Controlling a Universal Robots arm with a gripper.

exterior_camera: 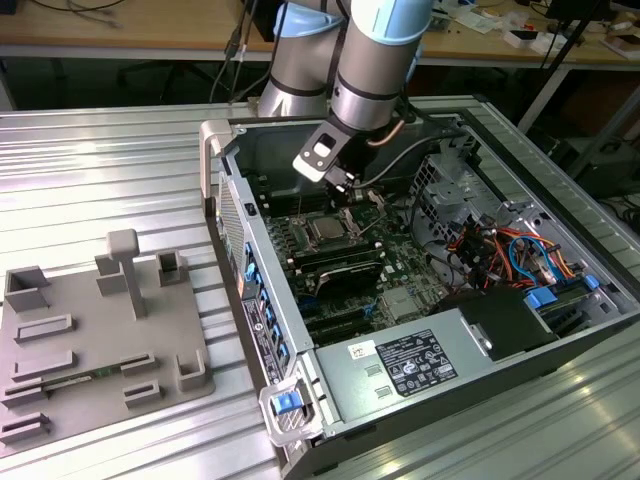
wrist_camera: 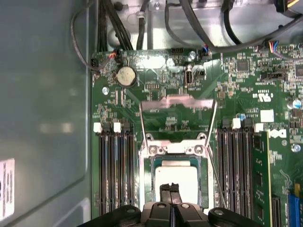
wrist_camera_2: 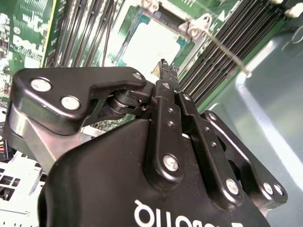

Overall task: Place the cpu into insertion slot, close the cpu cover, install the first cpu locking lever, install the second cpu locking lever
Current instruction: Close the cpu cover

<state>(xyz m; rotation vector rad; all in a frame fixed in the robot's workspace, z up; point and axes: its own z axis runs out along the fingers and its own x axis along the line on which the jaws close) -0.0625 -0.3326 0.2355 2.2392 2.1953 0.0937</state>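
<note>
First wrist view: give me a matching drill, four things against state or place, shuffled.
1 cpu
2 cpu cover
3 gripper
4 coin battery

A round, silver, on the board
B swung up, open
C lying in the socket
D shut, just above the cpu

Pairs: 1-C, 2-B, 3-D, 4-A

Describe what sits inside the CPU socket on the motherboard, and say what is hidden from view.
The cpu lies flat in the socket, its pale metal top showing. The closed jaws of the gripper cover part of it; the contacts beneath cannot be seen.
</note>
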